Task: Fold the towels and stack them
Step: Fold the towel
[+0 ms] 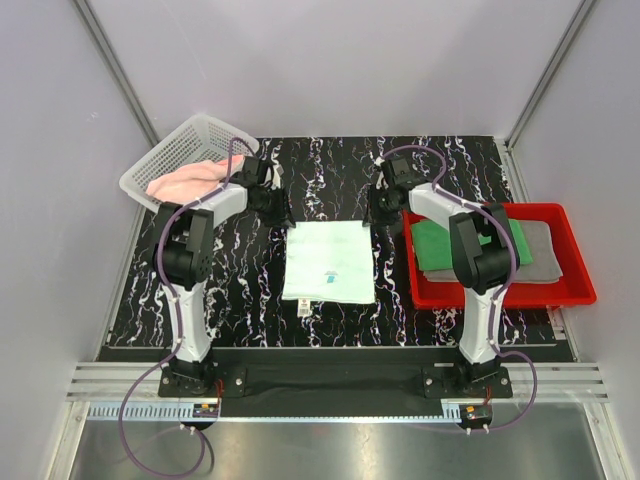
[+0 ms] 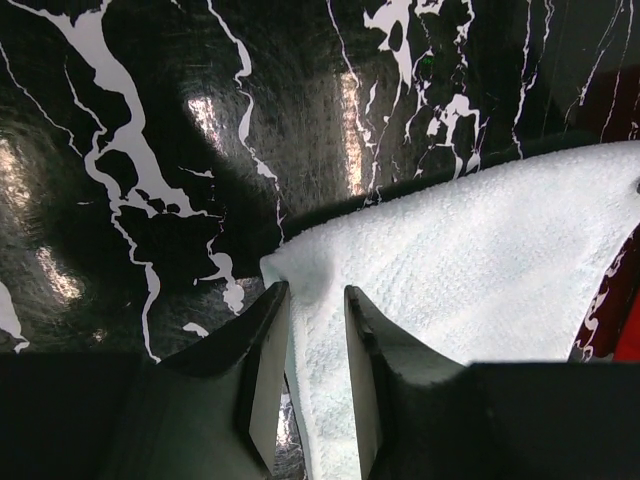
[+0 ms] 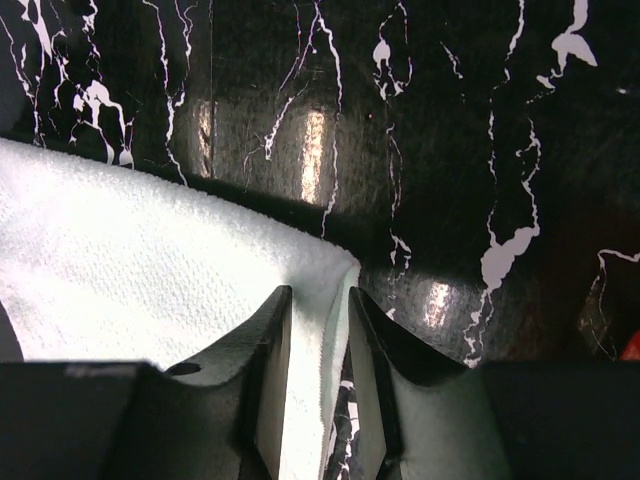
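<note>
- While lying flat at the middle of the tabletop [image 1: 250, 290], the pale mint-white towel [image 1: 330, 262] is being pinched at its far left corner by the left gripper [image 2: 316, 300].
- Its far right corner is being clamped by the right gripper [image 3: 318, 300].

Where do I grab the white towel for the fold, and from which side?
Its two far corners, one tool each, coming from the far edge. The white towel lies flat and already folded in half; the left tool and right tool straddle those corners, so drawing them nearward should fold it evenly.
</note>
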